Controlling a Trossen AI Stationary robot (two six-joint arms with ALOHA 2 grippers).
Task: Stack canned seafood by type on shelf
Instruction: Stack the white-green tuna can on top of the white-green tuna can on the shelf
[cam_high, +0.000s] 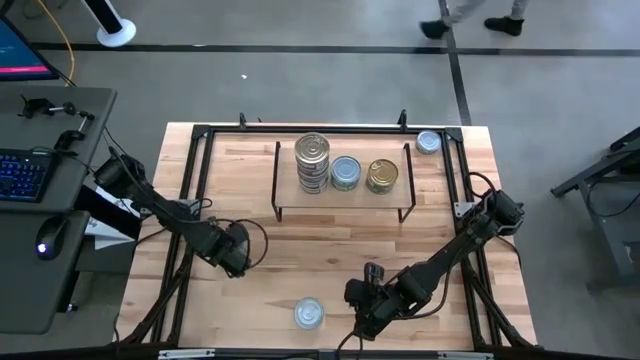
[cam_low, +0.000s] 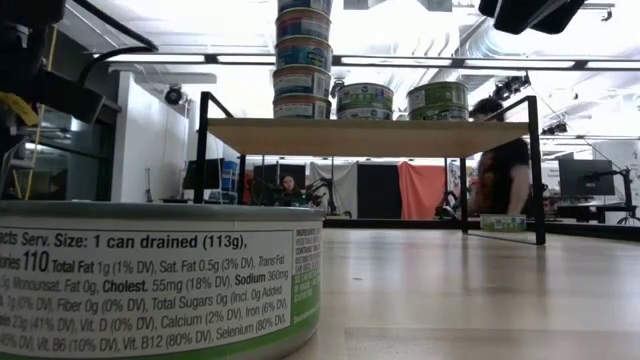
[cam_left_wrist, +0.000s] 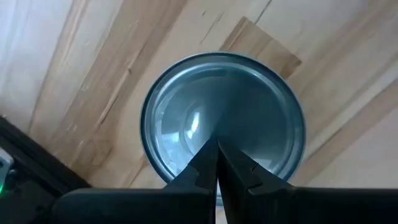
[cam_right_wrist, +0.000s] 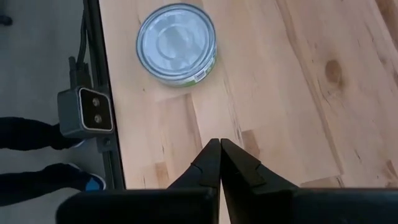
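The shelf (cam_high: 340, 193) stands at the table's far middle on black wire legs. It carries a stack of several tins (cam_high: 312, 162), a pale blue-silver tin (cam_high: 345, 172) and a gold tin (cam_high: 381, 176). My left gripper (cam_left_wrist: 217, 146) is shut and points down over a pale blue-silver tin (cam_left_wrist: 205, 112). In the high view the left gripper (cam_high: 235, 250) hides that tin. My right gripper (cam_right_wrist: 220, 144) is shut over bare wood. It hangs to the right of a silver tin (cam_right_wrist: 176, 42) that stands on its base near the table's near edge (cam_high: 309, 313). My left gripper's shut fingertips (cam_left_wrist: 208, 155) stand above the lid (cam_left_wrist: 186, 130) of the pale blue-silver tin, pointing down at it. I cannot tell whether they touch the lid. The tin stands upright on the table.
One more tin (cam_high: 428, 142) stands on the table at the far right corner, beside the shelf. The low camera (cam_right_wrist: 86, 112) is fixed at the near edge, close to the silver tin. Black frame rails (cam_high: 195, 200) run along the table's sides. Bare wood lies between the two grippers.
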